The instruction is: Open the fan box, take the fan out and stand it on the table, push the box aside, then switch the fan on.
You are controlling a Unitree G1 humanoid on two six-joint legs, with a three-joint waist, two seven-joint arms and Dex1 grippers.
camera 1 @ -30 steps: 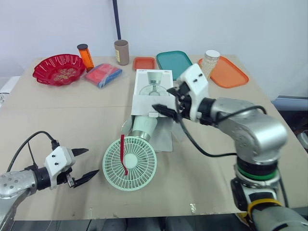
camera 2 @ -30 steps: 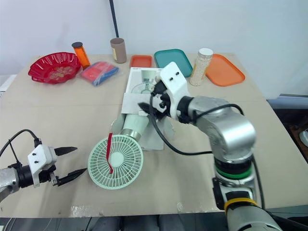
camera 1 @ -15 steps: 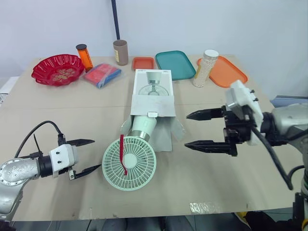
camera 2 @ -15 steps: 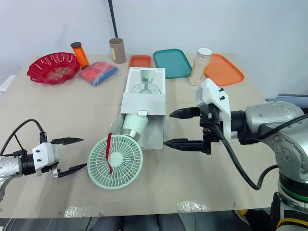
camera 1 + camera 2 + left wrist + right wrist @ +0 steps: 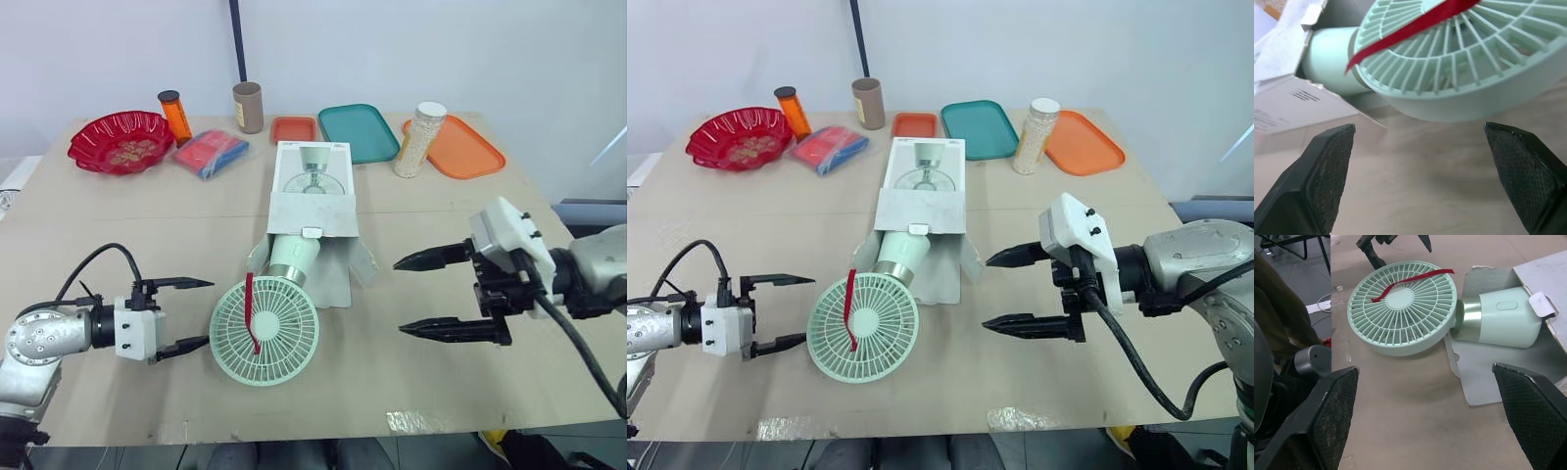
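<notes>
The white fan box [image 5: 312, 201] lies flat mid-table with its near flaps open. The mint-green fan [image 5: 265, 331] lies half out of it, round grille toward me with a red ribbon across it, its cylindrical base [image 5: 1498, 317] still inside the box mouth. My left gripper [image 5: 183, 313] is open just left of the grille [image 5: 1459, 58], nothing between its fingers. My right gripper [image 5: 436, 294] is open right of the box, apart from it, and holds nothing.
Along the far edge stand a red bowl [image 5: 120, 140], an orange bottle [image 5: 174, 115], a blue-and-red packet [image 5: 210, 153], a brown cup [image 5: 247, 106], a small orange tray [image 5: 293, 129], a teal tray [image 5: 357, 130], a jar [image 5: 418, 138] and an orange tray [image 5: 462, 147].
My right gripper has swung from over the box out to the right and a little toward me. My left gripper has edged right toward the fan grille. Fan and box have not moved.
</notes>
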